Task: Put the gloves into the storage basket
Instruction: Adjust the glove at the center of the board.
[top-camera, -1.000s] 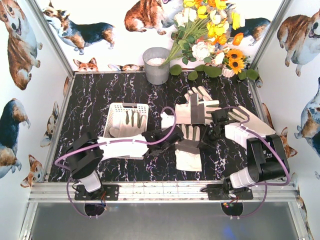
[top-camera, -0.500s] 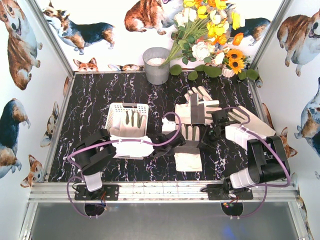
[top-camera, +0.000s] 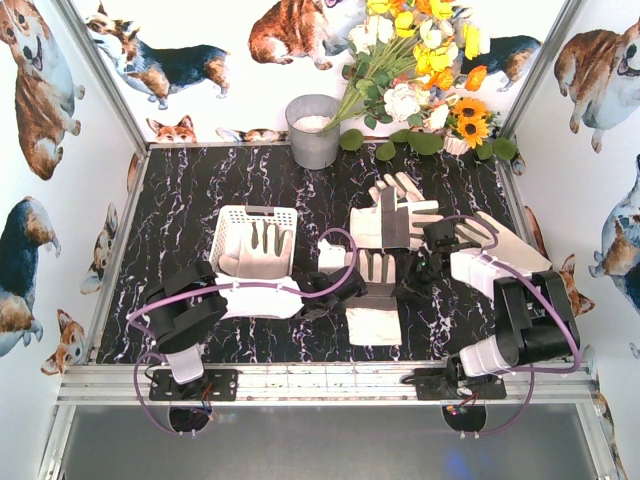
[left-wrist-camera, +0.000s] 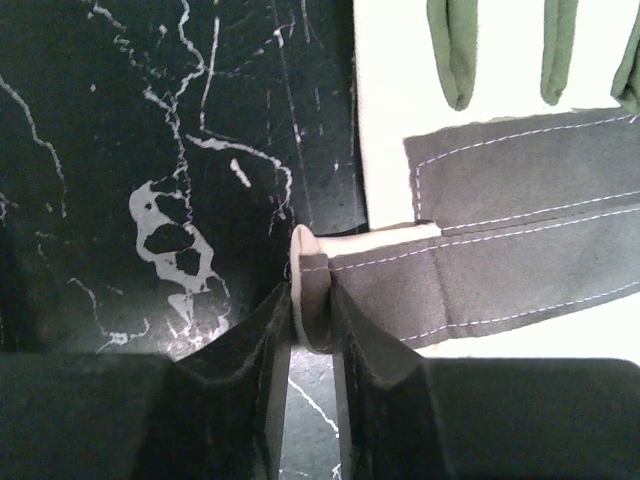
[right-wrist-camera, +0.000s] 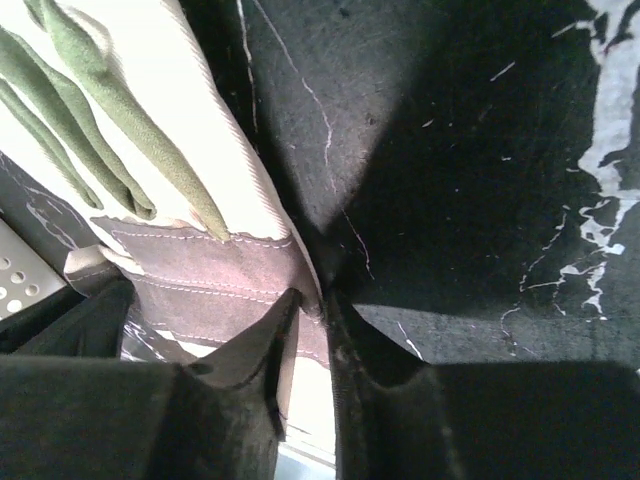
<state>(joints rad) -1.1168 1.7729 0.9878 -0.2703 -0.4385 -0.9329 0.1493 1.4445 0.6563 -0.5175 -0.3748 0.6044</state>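
A glove (top-camera: 262, 248) lies inside the white storage basket (top-camera: 224, 238) at the left of the black marbled table (top-camera: 180, 200). The left arm (top-camera: 255, 297) stretches across the basket's near edge and hides it. Just right of the basket, the left gripper (top-camera: 338, 285) has its jaws drawn narrow, pinching the folded grey cuff band of the middle glove (top-camera: 375, 312), which lies flat on the table between the two arms. The left wrist view shows the fold caught between the fingers (left-wrist-camera: 365, 345). A purple cable (top-camera: 345, 242) loops above this gripper. The right gripper (top-camera: 412, 275) sits at the same glove's right edge, jaws nearly together. The edge of the fabric is between them. A far glove (top-camera: 395, 218) lies just behind. A grey bucket (top-camera: 313, 135) and flowers (top-camera: 420, 60) stand at the back wall.
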